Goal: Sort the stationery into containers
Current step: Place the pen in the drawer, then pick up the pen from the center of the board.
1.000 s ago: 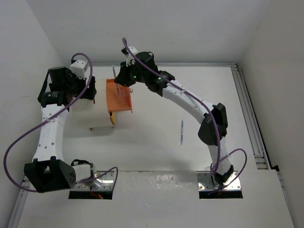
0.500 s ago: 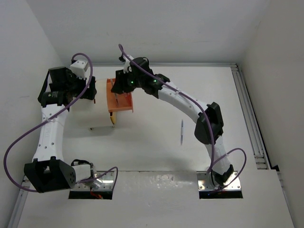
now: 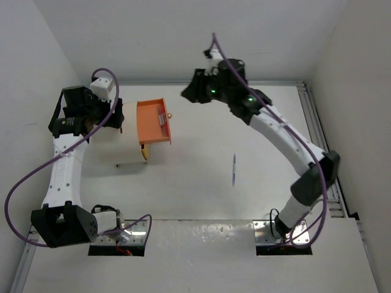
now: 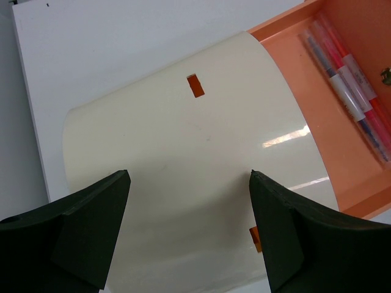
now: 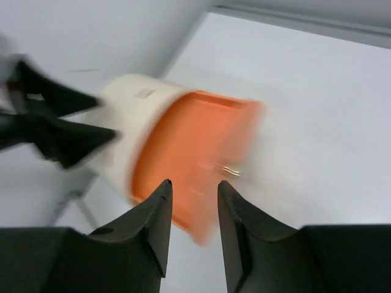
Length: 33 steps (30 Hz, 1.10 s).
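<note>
Left gripper (image 4: 189,177): jaws spread wide, over the large cream-white drum-shaped cabinet (image 4: 183,122). Nothing is clamped. Can't tell from the wrist view whether the pads actually touch the drum wall.

Orange rectangular drawer (image 3: 149,125) with a small brass knob (image 3: 170,114) is pulled out of the cabinet's right side and sits open. A handful of thin pink and blue pens (image 4: 348,91) lie inside it along one wall, roughly parallel. That part of the sort looks done.

Right gripper (image 5: 194,186): jaws nearly together with a narrow gap, nothing between them. It hangs above the far table, to the right of the drawer and apart from it. Its wrist view is motion-blurred, so no fine detail there.

One thin blue pen (image 3: 234,170) lies loose on the white table (image 3: 201,195), well apart from the drawer, mid-table in front of the right arm.

Status estimate: mostly done for pens, one visible straggler left. No highlighters or patterned rolls show in any view, so can't say if they're already stowed. Likely next target is that loose pen. It's thin and flat on the table, so the pinch needs to be low and centred.
</note>
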{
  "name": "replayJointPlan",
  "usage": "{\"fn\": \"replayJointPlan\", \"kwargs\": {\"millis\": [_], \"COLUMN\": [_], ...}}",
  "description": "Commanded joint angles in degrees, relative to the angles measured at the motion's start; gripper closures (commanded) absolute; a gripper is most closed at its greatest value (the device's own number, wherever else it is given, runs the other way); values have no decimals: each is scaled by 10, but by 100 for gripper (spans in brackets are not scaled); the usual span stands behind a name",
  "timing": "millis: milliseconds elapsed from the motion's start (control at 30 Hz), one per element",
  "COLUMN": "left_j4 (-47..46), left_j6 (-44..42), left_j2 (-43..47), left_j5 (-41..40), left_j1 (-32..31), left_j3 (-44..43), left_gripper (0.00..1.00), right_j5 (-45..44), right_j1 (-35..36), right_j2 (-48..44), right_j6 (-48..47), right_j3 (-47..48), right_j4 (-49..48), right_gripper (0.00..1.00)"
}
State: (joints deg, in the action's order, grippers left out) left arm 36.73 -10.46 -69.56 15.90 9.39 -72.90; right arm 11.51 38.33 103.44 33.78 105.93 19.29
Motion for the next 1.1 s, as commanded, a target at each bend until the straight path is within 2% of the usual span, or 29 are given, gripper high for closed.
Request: {"fn": "replayJointPlan", "kwargs": {"millis": [0, 100, 167, 233, 367, 633, 933, 1067], "left_j4": [41, 38, 36, 37, 40, 43, 48, 48], "left_j6": [-12, -12, -11, -9, -11, -11, -15, -14], "left_j2": [0, 0, -1, -2, -3, -3, -8, -14], "left_j5": [-11, -9, -6, -5, -7, -10, -18, -16], "left_j1": [5, 6, 6, 5, 5, 5, 7, 5], "left_j3": [7, 5, 2, 1, 2, 1, 1, -3], "left_gripper": [15, 15, 15, 15, 14, 14, 15, 15], "right_j5": [-98, -111, -108, -103, -113, -112, -94, -88], "right_j1": [-67, -111, -134, -144, -160, -183, -183, -183], "right_j2": [-93, -138, -149, -151, -148, -106, -47, -38], "right_j6": [-27, -35, -33, -35, -46, -50, -50, -61], "right_j3": [-174, -308, -376, -411, -507, -546, -547, -543], "right_j4": [1, 22, 41, 60, 57, 65, 45, 49], "right_gripper": [65, 65, 60, 53, 50, 51, 58, 76]}}
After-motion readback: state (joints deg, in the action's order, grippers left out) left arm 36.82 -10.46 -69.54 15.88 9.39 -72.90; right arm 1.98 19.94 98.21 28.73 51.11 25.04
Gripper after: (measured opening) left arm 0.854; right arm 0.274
